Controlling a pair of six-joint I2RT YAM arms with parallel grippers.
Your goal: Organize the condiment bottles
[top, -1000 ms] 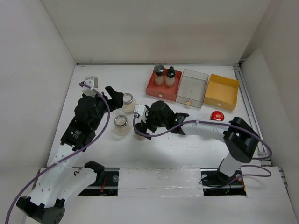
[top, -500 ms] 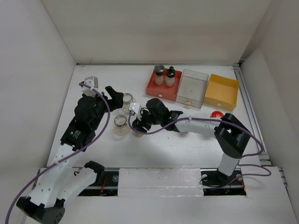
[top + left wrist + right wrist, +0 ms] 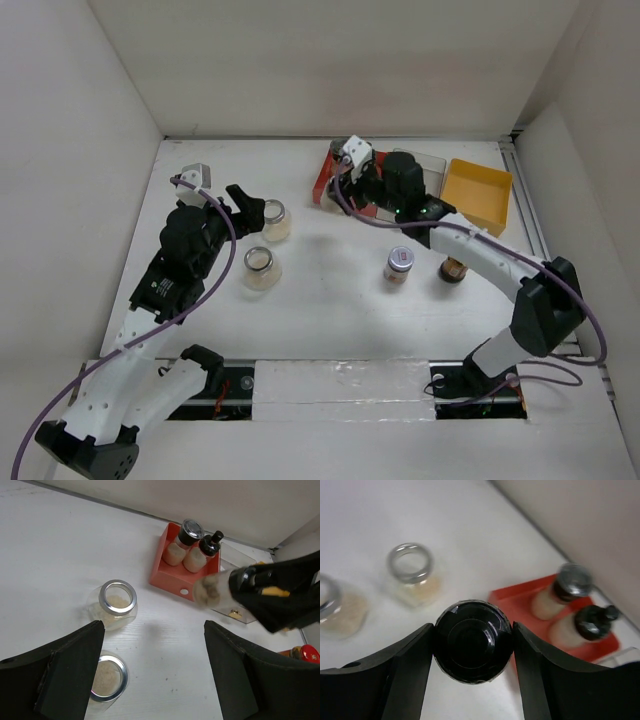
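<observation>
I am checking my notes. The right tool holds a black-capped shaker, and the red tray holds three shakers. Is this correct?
Not quite. The red tray holds two shakers, not three: the grey-lidded shaker and a second black-capped shaker, as the right wrist view shows. The right tool does hold a black-capped shaker.

Your widest lane is the bare table [image 3: 330, 265] between the near glass jar [image 3: 262, 268] and the silver-lidded jar [image 3: 399, 264]. In the red tray [image 3: 167, 577], the grey-lidded shaker [image 3: 189, 530] and a black-capped shaker [image 3: 211, 541] block the far side. The near side lies bare, with the right gripper [image 3: 472, 645] and its held shaker [image 3: 472, 630] close by.
</observation>
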